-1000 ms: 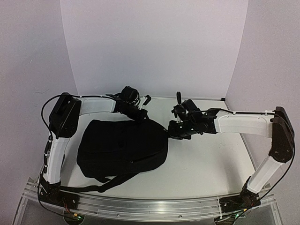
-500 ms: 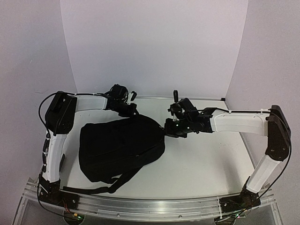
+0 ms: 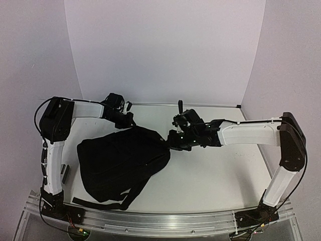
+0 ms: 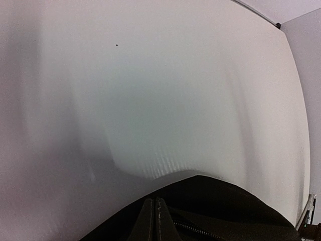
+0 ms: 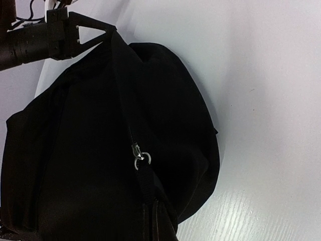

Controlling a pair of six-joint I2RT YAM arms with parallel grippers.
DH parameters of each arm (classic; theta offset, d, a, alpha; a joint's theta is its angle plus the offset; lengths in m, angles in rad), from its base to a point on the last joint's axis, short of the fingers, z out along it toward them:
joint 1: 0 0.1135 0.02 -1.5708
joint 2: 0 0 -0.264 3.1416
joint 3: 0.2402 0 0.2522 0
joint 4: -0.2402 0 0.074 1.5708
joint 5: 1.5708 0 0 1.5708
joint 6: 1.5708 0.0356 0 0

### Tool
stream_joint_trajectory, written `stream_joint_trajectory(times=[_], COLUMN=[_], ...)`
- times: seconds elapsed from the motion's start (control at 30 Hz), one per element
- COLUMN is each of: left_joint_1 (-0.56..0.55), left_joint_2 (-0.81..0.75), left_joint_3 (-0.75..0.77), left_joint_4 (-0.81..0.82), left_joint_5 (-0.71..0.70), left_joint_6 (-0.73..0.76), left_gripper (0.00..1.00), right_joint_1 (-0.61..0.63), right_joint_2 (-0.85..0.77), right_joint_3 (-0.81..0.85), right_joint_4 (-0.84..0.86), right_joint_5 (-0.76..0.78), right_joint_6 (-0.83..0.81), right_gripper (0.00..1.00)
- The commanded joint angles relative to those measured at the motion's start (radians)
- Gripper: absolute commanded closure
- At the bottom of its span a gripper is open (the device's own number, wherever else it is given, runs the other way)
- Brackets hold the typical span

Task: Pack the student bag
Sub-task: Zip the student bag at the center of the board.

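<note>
The student bag, a large black soft backpack, lies on the white table left of centre, with its straps trailing toward the near edge. My left gripper is shut on the bag's far top edge. In the left wrist view its fingers pinch black fabric of the bag beside a zipper. My right gripper is shut at the bag's right end. In the right wrist view it grips the black pull strap hanging from the silver zipper ring on the bag. The left gripper shows there at top left.
A small dark object lies on the table beside the left arm's upright link. White walls close in the back and both sides. An aluminium rail runs along the near edge.
Both arms have moved left, keeping their grips. The bag has slid left with them and turned, its strap end swinging toward the right.
</note>
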Motion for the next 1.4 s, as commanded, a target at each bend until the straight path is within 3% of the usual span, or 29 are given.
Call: stream_joint_trajectory(times=[0.0, 0.1, 0.27, 0.4, 0.67, 0.93, 1.37], left_joint_1=[0.119, 0.118, 0.098, 0.067, -0.082, -0.151, -0.197], left_joint_2=[-0.043, -0.091, -0.196, -0.251, -0.170, -0.130, -0.045], left_joint_3=[0.004, -0.049, -0.135, -0.146, -0.050, -0.049, 0.035], left_joint_4=[0.042, 0.121, 0.184, 0.156, 0.056, 0.055, -0.012], left_joint_5=[-0.193, -0.034, 0.191, 0.273, 0.226, 0.303, 0.210], left_joint_6=[0.003, 0.067, 0.270, 0.492, 0.804, 0.885, 1.016], left_gripper=[1.00, 0.98, 0.52, 0.39, 0.36, 0.33, 0.32], right_joint_1=[0.034, 0.032, -0.006, -0.047, -0.090, -0.106, -0.109], right_joint_2=[-0.008, 0.005, 0.058, 0.097, 0.120, 0.125, 0.141], right_joint_3=[0.017, 0.058, 0.150, 0.188, 0.213, 0.195, 0.196], right_joint_4=[-0.106, -0.107, -0.106, -0.106, -0.094, -0.068, -0.057], right_joint_5=[0.012, 0.051, 0.027, -0.013, -0.055, -0.078, -0.111], right_joint_6=[0.028, 0.001, -0.078, -0.125, -0.154, -0.146, -0.142], right_gripper=[1.00, 1.00, 1.00, 1.00, 1.00, 1.00, 1.00])
